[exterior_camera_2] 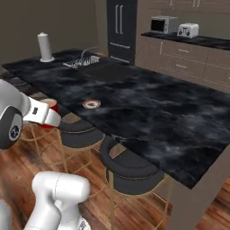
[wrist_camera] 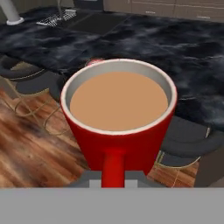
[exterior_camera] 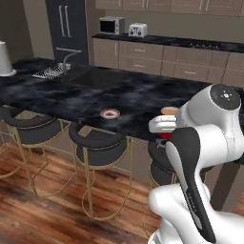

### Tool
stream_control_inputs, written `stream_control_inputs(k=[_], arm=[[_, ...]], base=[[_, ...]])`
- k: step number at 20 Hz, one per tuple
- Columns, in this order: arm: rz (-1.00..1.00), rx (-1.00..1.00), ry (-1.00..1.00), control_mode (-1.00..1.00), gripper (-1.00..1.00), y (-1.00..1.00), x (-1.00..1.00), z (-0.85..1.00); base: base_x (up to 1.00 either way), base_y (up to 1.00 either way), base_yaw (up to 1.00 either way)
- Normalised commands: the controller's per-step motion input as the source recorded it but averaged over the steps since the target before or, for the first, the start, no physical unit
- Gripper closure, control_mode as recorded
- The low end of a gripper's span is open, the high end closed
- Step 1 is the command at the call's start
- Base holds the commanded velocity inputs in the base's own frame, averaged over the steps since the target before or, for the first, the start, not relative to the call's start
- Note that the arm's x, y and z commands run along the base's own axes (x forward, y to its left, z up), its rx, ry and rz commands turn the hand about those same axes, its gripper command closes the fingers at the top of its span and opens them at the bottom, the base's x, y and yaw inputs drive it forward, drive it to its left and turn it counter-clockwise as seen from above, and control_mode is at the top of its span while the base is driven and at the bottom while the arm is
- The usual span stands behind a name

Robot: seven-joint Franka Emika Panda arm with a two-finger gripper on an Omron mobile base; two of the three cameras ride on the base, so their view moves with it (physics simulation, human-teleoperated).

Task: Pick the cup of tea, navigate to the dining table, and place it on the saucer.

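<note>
The cup of tea [wrist_camera: 119, 118] is already up in your pincer [wrist_camera: 113, 180], clamped on its handle, hanging over the stools just short of the tabletop [exterior_camera: 143, 100] edge, so you only have the rest of the way to the saucer and the set-down on it left.

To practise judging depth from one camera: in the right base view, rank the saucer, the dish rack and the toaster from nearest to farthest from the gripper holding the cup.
1. The saucer, on the dining table's near edge, closest to the gripper.
2. The dish rack, beside the sink at the table's far end.
3. The toaster, on the back counter beside the microwave.
</note>
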Motion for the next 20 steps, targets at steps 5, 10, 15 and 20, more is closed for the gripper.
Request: stream_control_inputs(k=[5, 10, 15, 20], arm=[[0.0, 0.0, 0.0, 1.0, 1.0, 0.0, 0.0, 0.0], [0.0, 0.0, 0.0, 1.0, 1.0, 0.0, 0.0, 0.0], [0.0, 0.0, 0.0, 1.0, 1.0, 0.0, 0.0, 0.0], [0.0, 0.0, 0.0, 1.0, 1.0, 0.0, 0.0, 0.0]], base=[[0.62, 1.0, -0.38], [0.49, 1.0, -0.43], [0.58, 1.0, -0.44], [0.98, 0.91, -0.29]])
